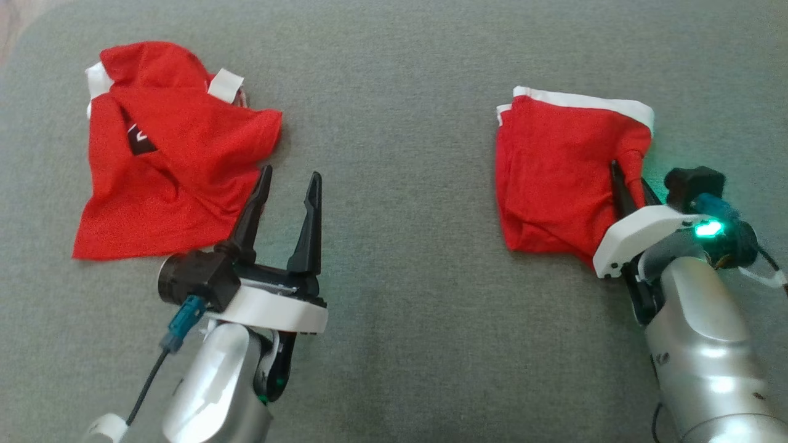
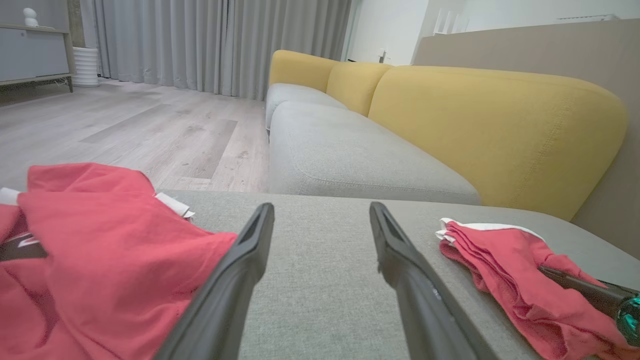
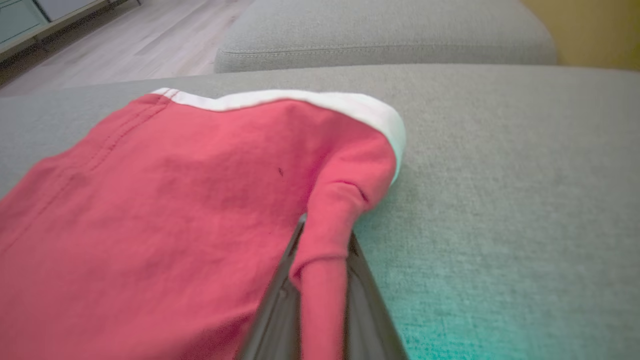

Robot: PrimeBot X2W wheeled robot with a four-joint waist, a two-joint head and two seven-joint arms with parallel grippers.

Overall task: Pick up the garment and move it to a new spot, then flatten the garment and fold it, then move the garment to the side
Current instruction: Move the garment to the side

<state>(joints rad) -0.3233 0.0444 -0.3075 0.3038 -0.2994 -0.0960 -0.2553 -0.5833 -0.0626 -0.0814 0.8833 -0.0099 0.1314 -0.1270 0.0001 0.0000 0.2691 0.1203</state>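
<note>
- Where the right arm reaches in at the lower right of the head view, the right gripper (image 1: 628, 178) has its 2 dark fingers pressed together on a raised fold of the right red garment (image 1: 554, 166), pinching it near the garment's right edge.
- In the right wrist view, that fold stands up as a narrow red ridge between the fingers (image 3: 280, 300). The rest of the cloth lies on the grey cushion (image 1: 400, 184).
- At the lower left, the left gripper (image 1: 291, 172) is spread wide with nothing between its fingers. One fingertip is at the edge of the left red garment (image 1: 172, 160), but I cannot tell whether it touches.
- The left red garment lies crumpled, with a black label (image 1: 140, 138) showing on top.
- The 2 garments are well apart, with bare cushion between them.
- A white band (image 1: 585, 101) runs along the far edge of the right red garment.
- Beyond the cushion, the left wrist view shows a grey sofa seat (image 2: 350, 155) with yellow backrests (image 2: 500, 135).
- Further off are a wooden floor (image 2: 150, 130) and grey curtains (image 2: 225, 45).
</note>
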